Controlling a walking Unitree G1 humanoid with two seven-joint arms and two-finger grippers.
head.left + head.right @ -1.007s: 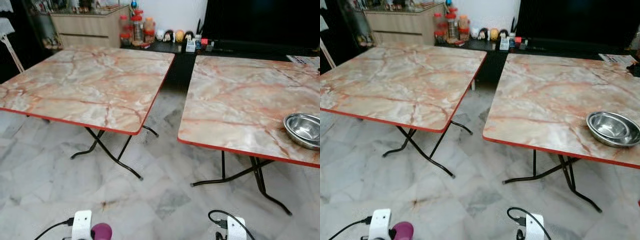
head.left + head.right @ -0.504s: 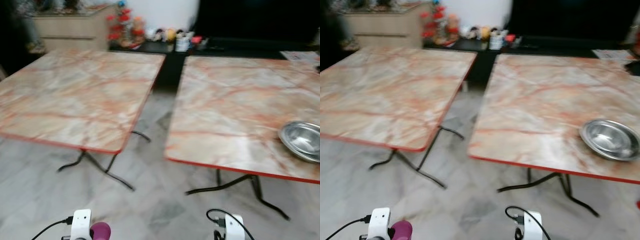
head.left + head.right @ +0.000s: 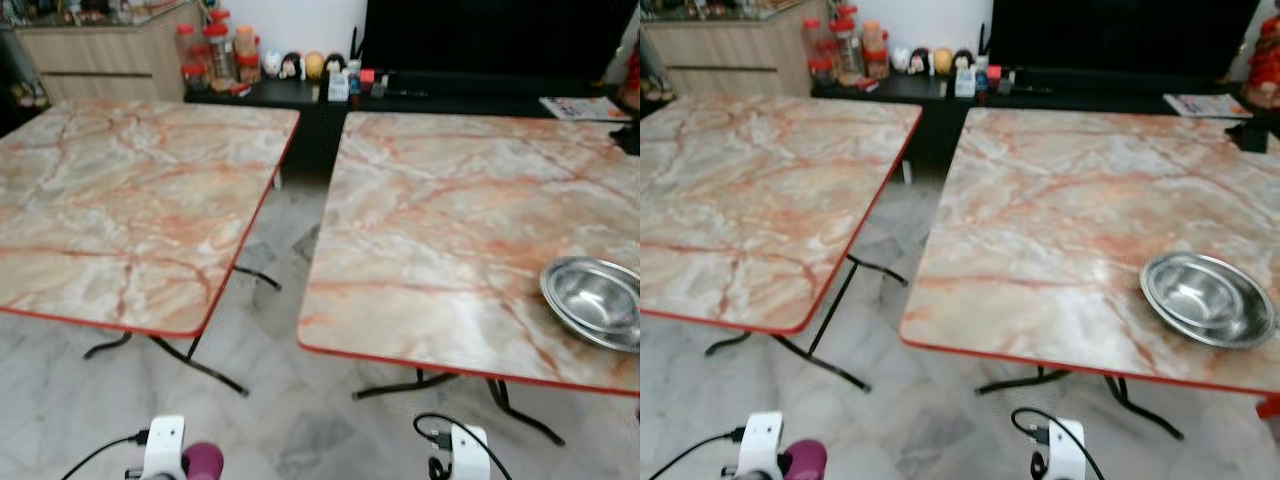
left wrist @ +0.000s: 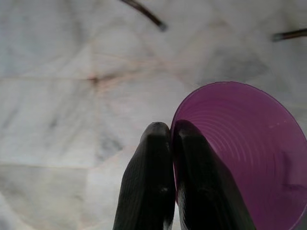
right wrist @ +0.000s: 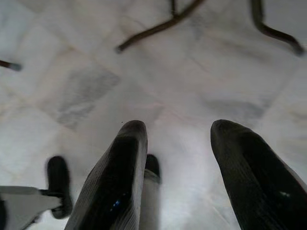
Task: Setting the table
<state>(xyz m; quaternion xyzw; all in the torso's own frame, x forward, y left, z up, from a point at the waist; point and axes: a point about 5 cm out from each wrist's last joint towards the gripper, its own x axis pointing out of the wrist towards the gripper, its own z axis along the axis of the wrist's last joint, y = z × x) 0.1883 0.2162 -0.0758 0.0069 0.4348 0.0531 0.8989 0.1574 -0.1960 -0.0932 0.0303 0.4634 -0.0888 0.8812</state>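
A purple plastic cup point(image 4: 244, 158) hangs over the floor, its rim pinched between the two black fingers point(image 4: 151, 182) of my left gripper point(image 4: 171, 132), which is shut on it. The cup's edge point(image 3: 203, 462) peeks in low in the left eye view beside my left wrist. My right gripper point(image 5: 177, 132) is open over the floor, nothing between its fingers point(image 5: 120, 172). A steel bowl point(image 3: 1206, 298) sits near the front edge of the right marble-patterned table point(image 3: 1060, 210). A second such table point(image 3: 120, 200) stands to its left.
A gap of grey marble floor point(image 3: 270, 330) runs between the two tables, with their black folding legs point(image 3: 200, 365) underneath. Behind them stand a dark low cabinet point(image 3: 320, 95) with jars and figurines, a wooden sideboard point(image 3: 95, 60), and papers point(image 3: 575, 107) at the right table's far corner.
The whole picture has shifted left and the tables look nearer, so the camera has turned toward the right table. The cup stays held in my left gripper.
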